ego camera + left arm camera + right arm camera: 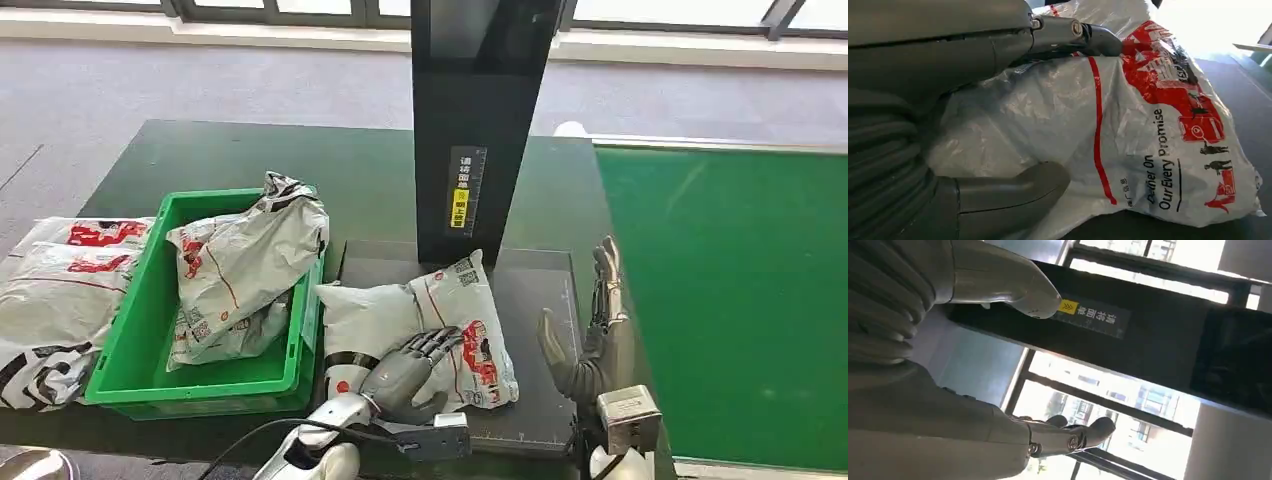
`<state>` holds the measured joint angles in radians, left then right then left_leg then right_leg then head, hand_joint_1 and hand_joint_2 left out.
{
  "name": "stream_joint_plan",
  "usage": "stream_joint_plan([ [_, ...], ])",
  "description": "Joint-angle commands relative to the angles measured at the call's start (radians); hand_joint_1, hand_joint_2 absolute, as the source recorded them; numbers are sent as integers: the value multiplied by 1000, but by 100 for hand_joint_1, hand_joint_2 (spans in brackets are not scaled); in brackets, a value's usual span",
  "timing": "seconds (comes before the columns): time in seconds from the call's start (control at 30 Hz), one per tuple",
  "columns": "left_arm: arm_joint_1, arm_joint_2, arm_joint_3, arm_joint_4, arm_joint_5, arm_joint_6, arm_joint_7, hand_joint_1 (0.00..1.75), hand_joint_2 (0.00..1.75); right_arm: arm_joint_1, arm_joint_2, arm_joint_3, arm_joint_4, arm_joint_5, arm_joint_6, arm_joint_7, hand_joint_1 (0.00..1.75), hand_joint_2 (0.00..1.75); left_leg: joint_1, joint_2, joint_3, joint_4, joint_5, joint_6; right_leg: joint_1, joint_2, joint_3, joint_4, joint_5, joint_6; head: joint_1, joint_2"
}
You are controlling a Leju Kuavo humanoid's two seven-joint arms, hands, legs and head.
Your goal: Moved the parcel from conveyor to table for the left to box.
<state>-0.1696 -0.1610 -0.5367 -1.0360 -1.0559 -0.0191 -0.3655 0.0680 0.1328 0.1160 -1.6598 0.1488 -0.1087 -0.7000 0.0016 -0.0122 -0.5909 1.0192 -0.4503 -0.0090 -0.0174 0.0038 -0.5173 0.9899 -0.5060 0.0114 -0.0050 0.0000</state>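
Dark table beside a green conveyor, black pillar standing on it. Parcel lies flat just in front of the pillar, right of the green bin. Left hand lies open on top of the parcel, fingers and thumb spread, not gripping it. Right hand right of the parcel, apart, upright, fingers spread, holding nothing.
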Motion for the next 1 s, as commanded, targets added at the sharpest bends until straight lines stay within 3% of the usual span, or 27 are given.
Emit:
stream_joint_plan([
  [0.03, -95, 40, -17, 192, 15, -12, -5, 0, 175, -56, -12, -51, 68, -12, -30, 2, 0, 175, 0, 1, 3, -4, 2, 0, 0, 0, 3, -4, 2, -1, 0, 0],
  [0.07, -104, 41, -11, 183, 16, 7, -12, 2, 175, -63, -12, -51, 76, -18, -37, 2, 0, 175, 0, 2, 2, -2, 1, 0, 0, 1, 2, -2, 2, -1, 0, 0],
  [0.1, -108, 37, 6, 160, 30, 44, -30, 175, 175, -66, -14, -53, 82, -24, -43, 2, 0, 175, 0, 3, 3, -4, 3, 0, 1, 2, 2, -4, 3, -1, 0, 0],
  [0.2, -103, 39, 28, 115, 45, 80, -45, 175, 175, -65, -15, -59, 83, -36, -47, 2, 0, 175, 0, 2, 3, -3, 3, -1, 0, 1, 2, -3, 3, -1, 0, 0],
  [0.3, -46, 29, 133, -82, 85, 271, -39, 175, 175, -31, -1, -74, 44, -24, -60, 2, 0, 175, 0, 2, 2, -1, 2, -1, 0, 1, 2, -1, 2, -1, 0, 0],
  [0.53, 20, 14, 220, -292, 192, 444, -119, 175, 175, -15, 26, -106, 23, -11, -48, 2, 0, 175, 0, 1, 2, -1, 1, -1, 0, 1, 3, 0, 2, -1, 0, 0],
  [1.0, 110, 20, 253, -442, 316, 550, -219, 175, 175, 1, 35, -112, 1, -20, -34, 2, 0, 175, 0, 2, 1, -2, 1, -1, 1, 1, 2, -1, 2, -2, 0, 0],
])
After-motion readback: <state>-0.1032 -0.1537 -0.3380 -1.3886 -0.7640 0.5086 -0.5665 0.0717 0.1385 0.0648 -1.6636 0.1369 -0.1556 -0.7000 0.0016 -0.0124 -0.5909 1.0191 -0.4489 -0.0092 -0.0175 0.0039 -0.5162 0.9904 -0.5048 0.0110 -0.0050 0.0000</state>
